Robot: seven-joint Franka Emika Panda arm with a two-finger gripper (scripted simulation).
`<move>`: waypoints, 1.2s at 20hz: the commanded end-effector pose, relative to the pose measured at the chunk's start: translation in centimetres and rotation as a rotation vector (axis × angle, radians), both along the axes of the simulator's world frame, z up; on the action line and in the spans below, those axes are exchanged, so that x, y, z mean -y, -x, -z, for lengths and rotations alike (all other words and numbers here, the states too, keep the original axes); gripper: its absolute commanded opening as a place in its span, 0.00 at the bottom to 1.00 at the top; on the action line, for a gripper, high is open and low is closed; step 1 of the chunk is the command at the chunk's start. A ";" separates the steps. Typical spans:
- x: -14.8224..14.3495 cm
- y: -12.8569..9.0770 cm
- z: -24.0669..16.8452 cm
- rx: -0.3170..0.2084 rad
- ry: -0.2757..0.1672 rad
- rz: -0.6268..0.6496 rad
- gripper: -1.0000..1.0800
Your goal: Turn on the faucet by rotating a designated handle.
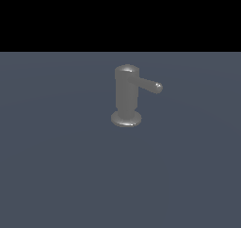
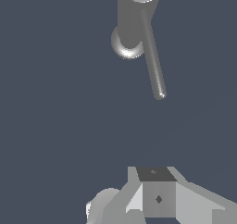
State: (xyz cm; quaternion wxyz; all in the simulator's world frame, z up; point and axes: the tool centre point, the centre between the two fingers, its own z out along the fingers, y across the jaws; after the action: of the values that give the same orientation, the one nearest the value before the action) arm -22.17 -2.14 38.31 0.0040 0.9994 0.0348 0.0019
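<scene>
While the exterior view shows no arm, the faucet [image 1: 126, 97] stands upright mid-floor [image 1: 56, 175], its handle [image 1: 149, 85] pointing toward that view's right. In the wrist view the gripper [image 2: 157, 197] sits well apart from the handle's tip; can't tell whether the jaws are spread or closed.

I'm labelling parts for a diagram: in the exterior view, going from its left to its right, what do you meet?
Bare floor → faucet upright on its flared base → handle, ending in its rounded tip → bare floor again.
</scene>
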 end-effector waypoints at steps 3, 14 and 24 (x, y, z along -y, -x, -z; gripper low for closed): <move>0.3 -1.4 3.7 -0.001 -0.001 -0.042 0.00; 0.9 -4.9 11.7 -0.003 -0.004 -0.133 0.00; 1.0 -6.8 15.7 -0.005 -0.006 -0.178 0.00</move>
State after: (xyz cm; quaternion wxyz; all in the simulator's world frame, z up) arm -15.62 -3.12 23.03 0.0008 0.9926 0.1211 -0.0004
